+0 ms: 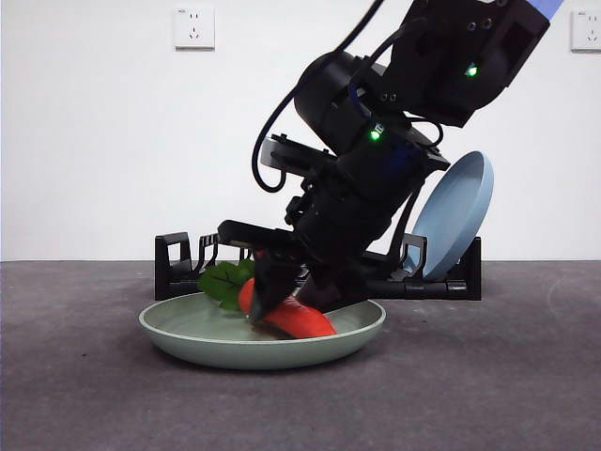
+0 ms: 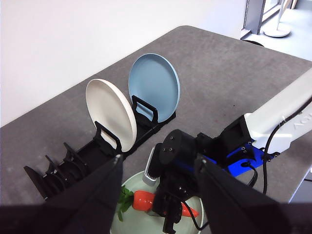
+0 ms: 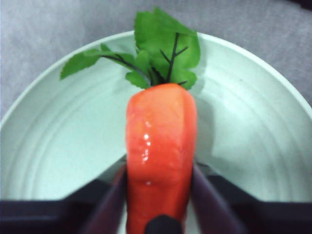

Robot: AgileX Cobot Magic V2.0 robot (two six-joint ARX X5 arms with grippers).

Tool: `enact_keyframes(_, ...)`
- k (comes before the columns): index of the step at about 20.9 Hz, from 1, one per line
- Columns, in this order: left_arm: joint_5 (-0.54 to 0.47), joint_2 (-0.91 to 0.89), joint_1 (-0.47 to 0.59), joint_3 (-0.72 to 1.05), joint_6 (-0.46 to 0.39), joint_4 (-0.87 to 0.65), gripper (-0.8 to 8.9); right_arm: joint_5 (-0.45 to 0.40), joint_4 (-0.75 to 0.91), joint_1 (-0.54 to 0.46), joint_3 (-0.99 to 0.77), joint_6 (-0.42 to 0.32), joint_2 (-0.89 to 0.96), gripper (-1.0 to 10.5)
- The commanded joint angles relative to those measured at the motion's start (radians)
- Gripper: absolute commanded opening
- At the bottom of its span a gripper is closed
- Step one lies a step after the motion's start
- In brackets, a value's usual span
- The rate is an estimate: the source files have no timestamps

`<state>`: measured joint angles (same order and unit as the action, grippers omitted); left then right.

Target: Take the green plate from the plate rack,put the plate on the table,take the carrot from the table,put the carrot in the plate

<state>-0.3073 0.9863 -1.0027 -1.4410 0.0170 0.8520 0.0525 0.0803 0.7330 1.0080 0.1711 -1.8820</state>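
The pale green plate (image 1: 188, 336) lies flat on the dark grey table (image 1: 84, 395) in front of the black plate rack (image 1: 178, 272). My right gripper (image 1: 291, 305) reaches down into the plate and is opening around the orange carrot (image 1: 302, 320). In the right wrist view the jaws are on both sides of the carrot (image 3: 161, 141), its green leaves pointing away over the plate (image 3: 58, 146). The carrot sits low in the plate; I cannot tell if it touches. My left gripper (image 2: 158, 159) is open and empty, high above the plate (image 2: 131, 222) and the carrot (image 2: 144, 200).
A cream plate (image 2: 112, 114) and a blue plate (image 2: 155, 85) stand upright in the rack (image 2: 73, 163). The blue plate (image 1: 455, 211) shows behind the right arm. The rack's other slots hold nothing. The table edge runs beyond the rack.
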Motion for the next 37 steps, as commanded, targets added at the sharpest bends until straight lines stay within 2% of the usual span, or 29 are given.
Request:
enact_keyframes(1,-0.004,-0.001,-0.003,0.006,0.010,0.013,2.52,0.000,0.002,0.002,-0.003,0.004,-0.014,4.1)
enact_keyframes(6,-0.004,-0.001,-0.004,0.006,0.010,0.047,2.52,0.000,-0.021,0.004,0.010,0.004,0.072,4.1)
enact_keyframes(9,-0.005,-0.001,-0.003,0.006,0.010,0.064,2.52,-0.002,-0.134,0.008,0.010,0.003,0.216,4.1)
enact_keyframes(17,0.004,-0.001,-0.004,0.006,0.010,0.198,2.51,0.057,-0.803,0.008,0.010,-0.031,0.774,4.1)
enact_keyframes(21,0.079,-0.001,-0.003,0.006,0.014,0.251,2.51,0.080,-0.994,0.008,0.010,-0.030,0.959,4.0)
enact_keyframes(23,0.109,-0.001,-0.004,0.006,0.018,0.261,2.47,0.080,-1.036,0.008,0.010,-0.030,1.015,3.8)
enact_keyframes(25,0.131,-0.001,-0.003,0.006,0.018,0.272,2.41,0.080,-1.070,0.008,0.010,-0.030,1.061,2.8)
enact_keyframes(26,0.136,-0.001,-0.004,0.006,0.019,0.277,2.11,0.080,-1.081,0.008,0.010,-0.030,1.077,2.2)
enact_keyframes(29,0.137,-0.001,-0.004,0.006,0.039,0.299,-0.16,0.080,-1.113,0.008,0.010,-0.030,1.115,0.2)
enact_keyframes(30,0.137,-0.001,-0.004,0.006,0.042,0.304,-0.09,0.080,-1.120,0.008,0.010,-0.030,1.122,-0.2)
enact_keyframes(37,0.137,-0.001,-0.004,0.006,0.042,0.309,-0.08,0.079,-1.139,0.008,0.010,-0.030,1.137,-0.1)
